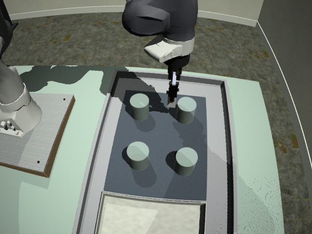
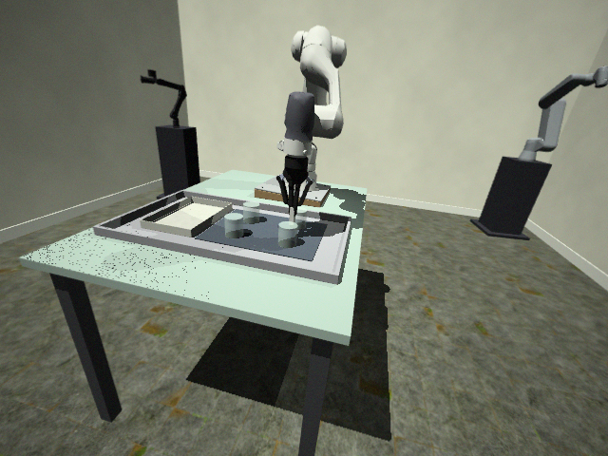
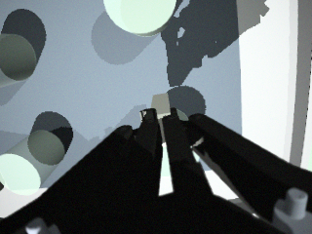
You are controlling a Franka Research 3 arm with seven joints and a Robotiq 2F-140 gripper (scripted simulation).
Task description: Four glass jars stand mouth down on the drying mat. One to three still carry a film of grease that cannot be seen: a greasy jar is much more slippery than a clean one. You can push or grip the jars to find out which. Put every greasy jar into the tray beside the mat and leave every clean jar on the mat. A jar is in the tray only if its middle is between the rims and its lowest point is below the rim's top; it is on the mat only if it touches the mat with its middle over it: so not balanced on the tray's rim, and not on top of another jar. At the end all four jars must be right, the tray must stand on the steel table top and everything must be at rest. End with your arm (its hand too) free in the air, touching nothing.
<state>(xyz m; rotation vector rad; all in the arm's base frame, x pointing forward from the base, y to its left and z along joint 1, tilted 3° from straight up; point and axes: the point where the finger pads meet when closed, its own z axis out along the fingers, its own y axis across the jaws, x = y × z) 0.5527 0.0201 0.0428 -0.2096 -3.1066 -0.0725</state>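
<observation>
Jars all four on the mat, sorting yet to show

Mouth down on the mat (image 1: 161, 130) (image 2: 265, 245) (image 3: 122, 83) stand the upper-left jar (image 1: 139, 108) (image 3: 140, 15), the upper-right jar (image 1: 186, 111) (image 2: 287, 236), the lower-left jar (image 1: 138, 156) (image 2: 251, 213) (image 3: 19, 58) and the lower-right jar (image 1: 186, 162) (image 2: 234, 226) (image 3: 21, 171), as the top view lays them out. No jar shows in the tray (image 1: 153, 197) (image 2: 169, 229), though the top view cuts off part of it.

Nothing visible tells greasy from clean. At least one jar has yet to go across, since one to three are greasy; any clean ones already stand where they belong.

The gripper (image 1: 172, 100) (image 2: 293, 206) (image 3: 162, 105) is fully closed, with nothing in its grasp. Its tip is low between the two upper jars, just beside the upper-right one; whether they touch, I cannot tell.

Closed fingers there suggest a push test. It would call for a gentle, low nudge, as a hard one could tip the jar.
</observation>
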